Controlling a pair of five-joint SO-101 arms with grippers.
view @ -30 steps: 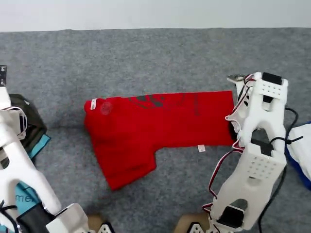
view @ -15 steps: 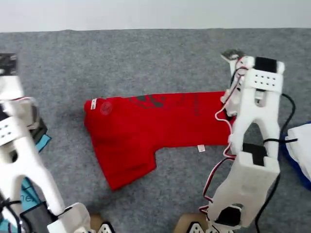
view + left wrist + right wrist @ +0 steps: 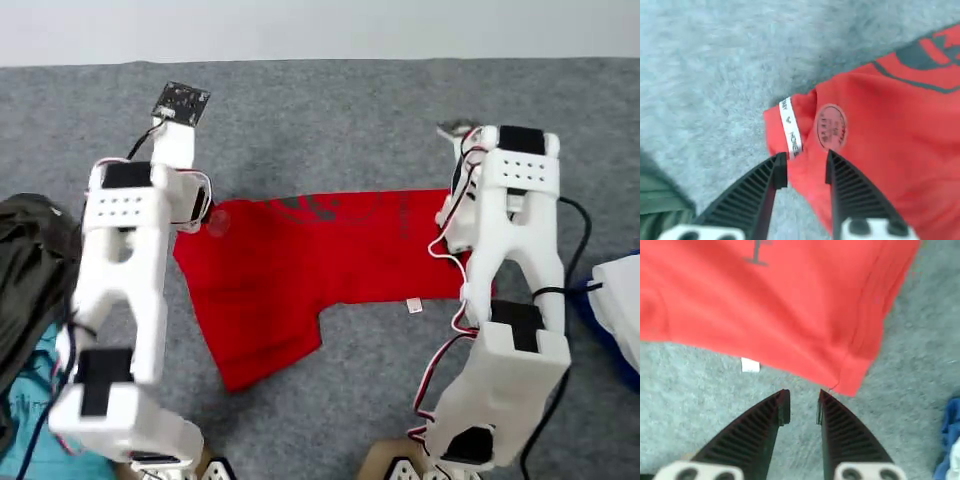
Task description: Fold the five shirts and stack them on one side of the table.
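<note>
light: bright, even | shadows: faint, soft-edged, tight along the red shirt [image 3: 300,280] hem

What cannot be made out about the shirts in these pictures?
High view: the red shirt has its right edge hidden by the right arm and its far left corner by the left arm.
High view: the dark clothes at the left are cut off by the edge; their number is unclear.
High view: the blue and white cloth at the right is cut off too.
</note>
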